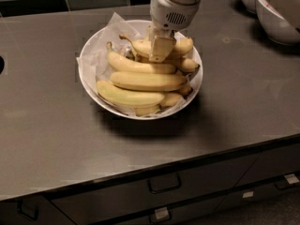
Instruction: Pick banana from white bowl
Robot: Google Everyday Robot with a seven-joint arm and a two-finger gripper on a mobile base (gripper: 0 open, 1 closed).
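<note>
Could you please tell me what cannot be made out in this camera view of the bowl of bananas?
1. Camera view: the claw sits down on the banana at the back of the white bowl; its own housing hides whether it has a grip.
2. The banana's middle is covered by the claw.
3. The other bowls at top right are cut by the frame edge; contents unreadable.
</note>
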